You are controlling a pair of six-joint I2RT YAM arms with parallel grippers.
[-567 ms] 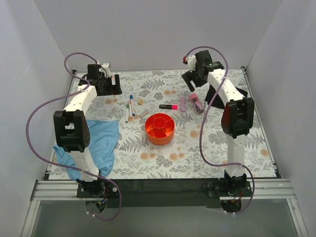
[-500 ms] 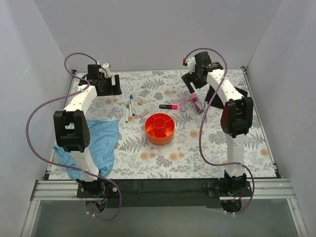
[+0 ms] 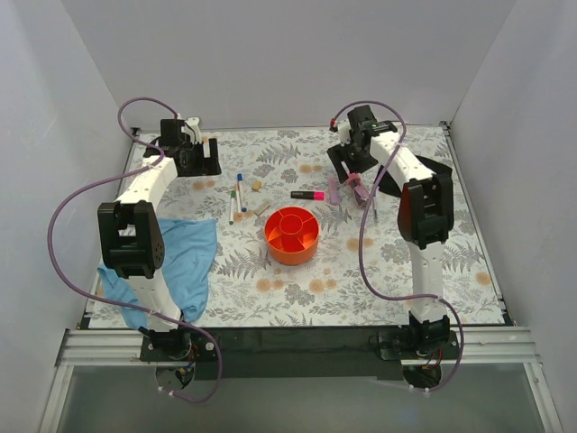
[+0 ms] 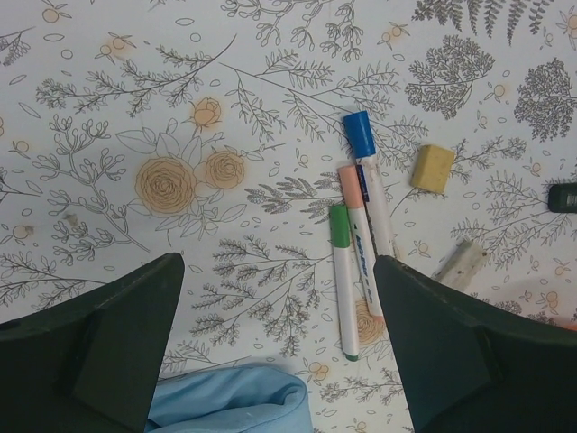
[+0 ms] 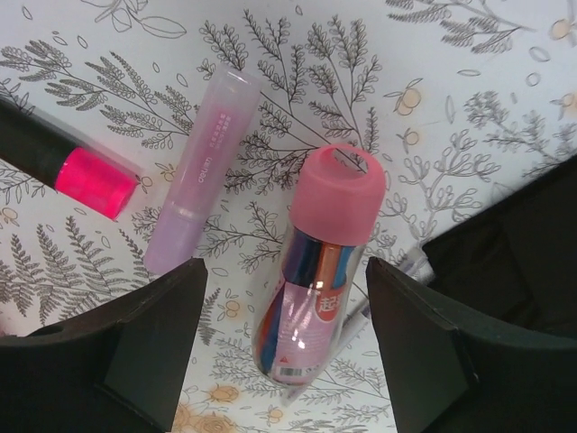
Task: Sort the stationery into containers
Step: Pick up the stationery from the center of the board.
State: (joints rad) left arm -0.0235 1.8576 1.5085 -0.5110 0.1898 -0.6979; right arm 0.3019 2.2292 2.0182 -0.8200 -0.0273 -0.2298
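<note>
While the left gripper [image 4: 278, 271] hangs wide open over the pens [image 4: 347, 271] and the tan block [image 4: 432, 168], holding nothing, with the cloth [image 3: 180, 257] nearer the arm bases, the step in hand looks to be on the right. Organizer [image 3: 288, 253] sits mid-table, apparently empty. Beyond it lies the highlighter [image 5: 86, 180], then a pale pink stick [image 5: 203, 171], then a pink-capped tube [image 5: 311, 271] just beside the stick. Right gripper [image 5: 284, 271] straddles the tube, jaws apart, a gap showing on each side: nothing gripped yet. Judgement: close squarely across the tube's body below the cap. It is round and glossy, so it may roll or slip out. Keep the left finger off the stick. Lift straight up before carrying it to the organizer.
</note>
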